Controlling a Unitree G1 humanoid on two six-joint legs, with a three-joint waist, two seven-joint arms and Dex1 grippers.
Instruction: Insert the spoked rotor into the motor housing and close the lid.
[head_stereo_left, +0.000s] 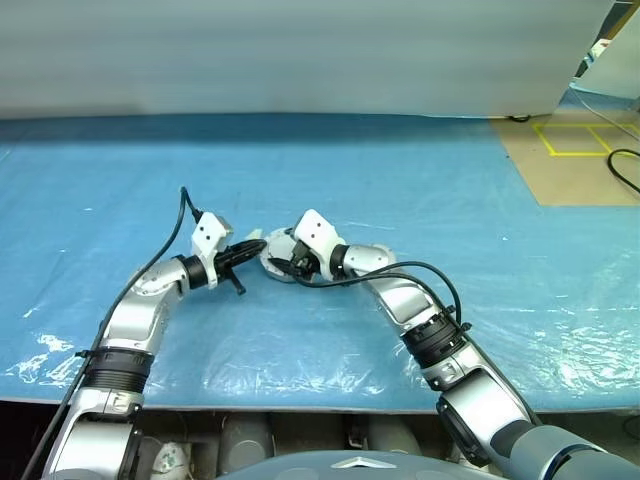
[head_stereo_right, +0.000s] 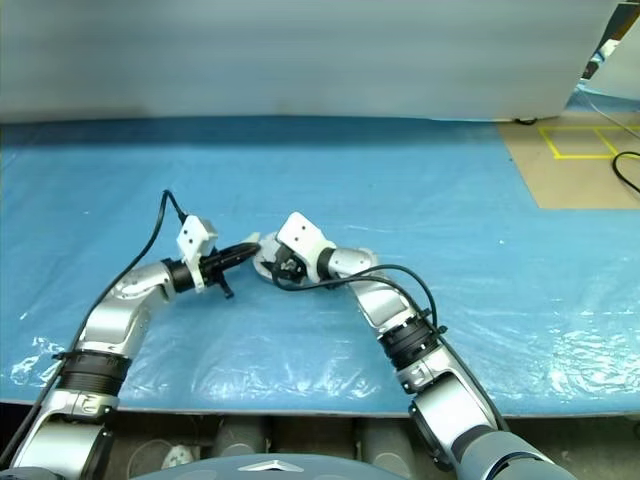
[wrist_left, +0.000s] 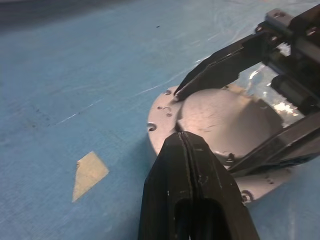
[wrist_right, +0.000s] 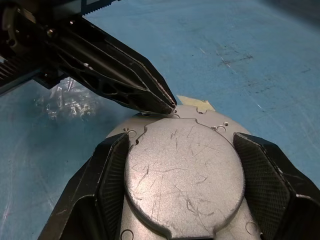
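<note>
- Scratched grey metal: the lid (wrist_right: 182, 172) lies closed over the motor housing (wrist_left: 165, 112), plain outer face up, on the blue plastic sheet (head_stereo_left: 420, 170) near the table's front middle; the spoked rotor I take to be already inside, hidden under the lid.
- My right gripper (wrist_right: 185, 192) stands wide, its two fingers flanking the raised round of the lid, one at each side; whether the pads actually press the metal I cannot tell.
- My left gripper (wrist_left: 177, 132) is fully closed on nothing, its joined tip resting at the lid's edge, beside the housing's flange with its small screw holes.
- Handling, as I judge it: the assembly is rigid, dense for its size and smooth, so it will slide on the glossy sheet rather than deform; the scratches suggest it tolerates contact.
- Best hold: across the lid's round sides, where my right fingers already stand; the thin flange offers little purchase.
- A downward press with my closed left tip near the rim should seat the lid, provided the right keeps the housing from skating.
- A small tan tape scrap (wrist_left: 89, 172) lies just beside the housing.
- Room: open sheet on all sides; the table's front edge is nearest, and my two wrists crowd each other over the part.
</note>
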